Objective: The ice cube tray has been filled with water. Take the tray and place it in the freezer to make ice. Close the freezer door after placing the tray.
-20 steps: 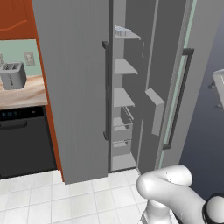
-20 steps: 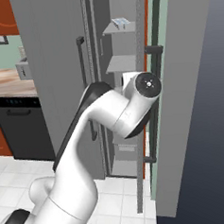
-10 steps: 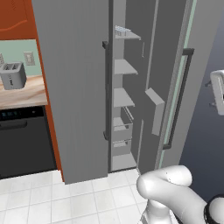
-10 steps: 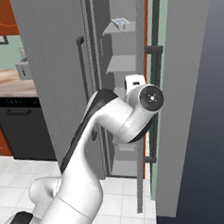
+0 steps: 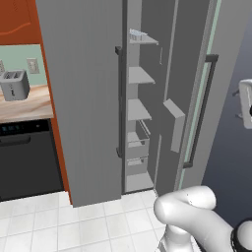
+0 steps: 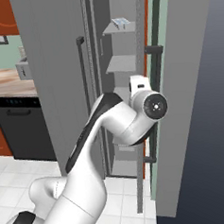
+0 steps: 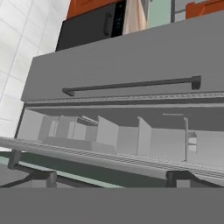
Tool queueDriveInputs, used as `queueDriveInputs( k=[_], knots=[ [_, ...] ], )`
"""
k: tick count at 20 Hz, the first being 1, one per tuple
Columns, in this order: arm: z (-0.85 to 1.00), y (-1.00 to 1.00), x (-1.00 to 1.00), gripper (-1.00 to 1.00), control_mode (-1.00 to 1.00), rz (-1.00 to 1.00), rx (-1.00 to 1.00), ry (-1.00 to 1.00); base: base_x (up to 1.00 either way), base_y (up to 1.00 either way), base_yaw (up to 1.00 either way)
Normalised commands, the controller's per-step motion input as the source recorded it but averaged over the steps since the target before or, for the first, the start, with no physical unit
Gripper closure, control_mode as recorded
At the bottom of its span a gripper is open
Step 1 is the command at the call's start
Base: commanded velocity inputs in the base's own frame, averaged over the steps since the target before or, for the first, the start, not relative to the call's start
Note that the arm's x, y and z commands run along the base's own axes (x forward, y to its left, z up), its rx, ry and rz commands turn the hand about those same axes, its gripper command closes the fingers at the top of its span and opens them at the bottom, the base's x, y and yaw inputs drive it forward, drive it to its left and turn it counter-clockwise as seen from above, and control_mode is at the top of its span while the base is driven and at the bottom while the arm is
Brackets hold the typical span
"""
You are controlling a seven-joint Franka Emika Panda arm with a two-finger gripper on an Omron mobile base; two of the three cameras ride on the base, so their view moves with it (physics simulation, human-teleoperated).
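On the top shelf of the freezer point(image 5: 140, 123) lies the ice cube tray point(image 5: 138, 35), a small white strip with pale-blue cells, seen also from the right base view high in the compartment point(image 6: 121, 22) and, rolled sideways, at the far right of the hand view point(image 7: 192, 143). So the placing step looks done: the tray rests inside, apart from the arm. What is left, by my reading, is the closing. The freezer door point(image 5: 197, 98) stands swung well out, its inner face with a door bin turned toward the shelves, and its vertical bar handle point(image 5: 199, 115) shows along the outer edge. The other door point(image 5: 83, 98) beside it is shut, its own handle point(image 7: 131, 84) crossing the hand view as a long dark bar. The arm's wrist sits outside the open door in the right base view, just beside the door's edge, and the hand camera looks across that edge into the shelves. The gripper's jaws stand wide apart, about as wide as they go, with nothing between them. To the left, a toaster point(image 5: 15, 84) sits on the desk point(image 5: 24, 106) above the black dishwasher point(image 5: 29, 157).
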Motion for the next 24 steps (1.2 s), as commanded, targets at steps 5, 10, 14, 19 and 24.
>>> queueDriveInputs(
  k=[5, 10, 14, 19, 24],
  knots=[
    [0.2, -0.26, 0.0, -1.0, -1.0, 0.0, 0.05, 0.0, 0.0, 0.0, 0.0],
    [0.12, -0.18, 0.15, -1.0, -1.0, 0.0, 0.09, 0.02, 0.0, 0.0, 0.0],
    [0.0, -0.18, 0.18, -1.0, -1.0, 0.0, 0.06, 0.03, 0.0, 0.0, 0.0],
    [0.0, -0.02, 0.31, -1.0, -1.0, 0.0, 0.0, 0.01, 0.0, 0.0, 0.0],
    [-0.08, 0.0, 0.22, -1.0, -1.0, 0.0, 0.0, 0.0, 0.0, 0.0, 0.0]
  ],
)
